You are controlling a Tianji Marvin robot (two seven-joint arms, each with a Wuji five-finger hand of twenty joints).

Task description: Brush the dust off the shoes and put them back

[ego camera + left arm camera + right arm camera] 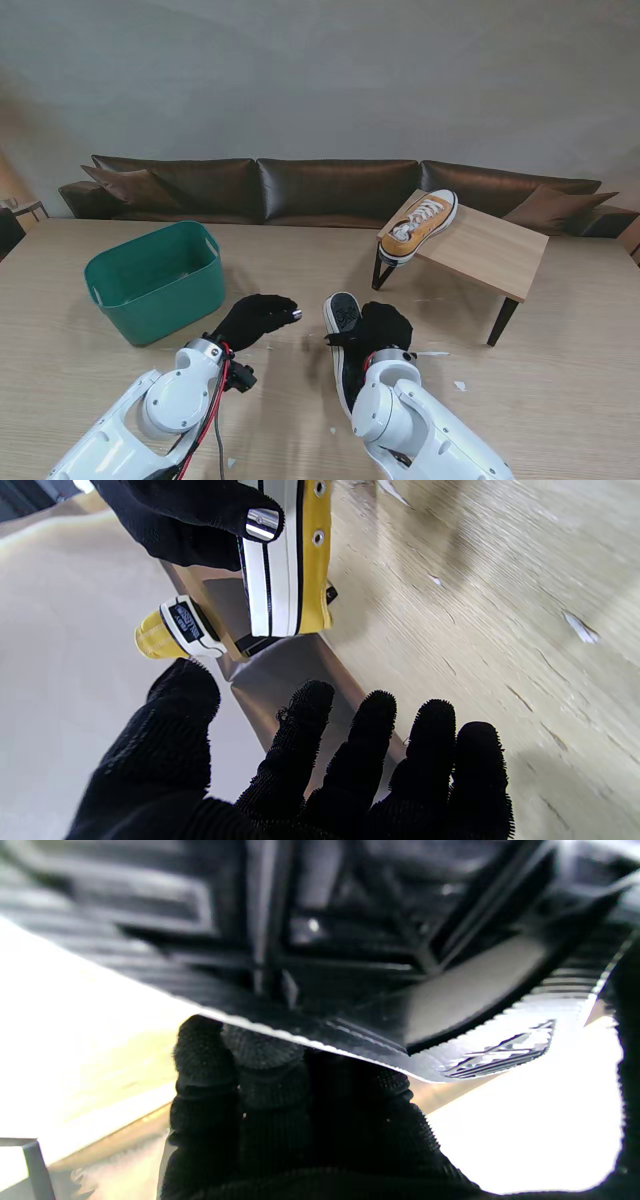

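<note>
- Gripping the yellow sneaker (345, 345) sole-up just in front of me, the right hand (380, 328) has its fingers (240, 1075) curled under the edge of the black tread; that hold looks shallow, so I judge a firm brushing stroke could twist the shoe loose.
- Hovering just beside it, the left hand (258, 318) is empty with fingers (372, 740) spread; its glove looks bristly, so it may itself serve as the brush. Pressing too hard could push the shoe out of the other hand.
- White scraps (435, 354) lie on the table (90, 400) near the shoe; a sweep might scatter more of them toward me.
- Farther off on the left, the green tub (155, 280) sits well apart, an unlikely snag.
- Farthest, the second sneaker (418, 225) lies on the small wooden stand (490, 250), its heel overhanging the edge. Returning the held shoe carelessly could knock it off.
</note>
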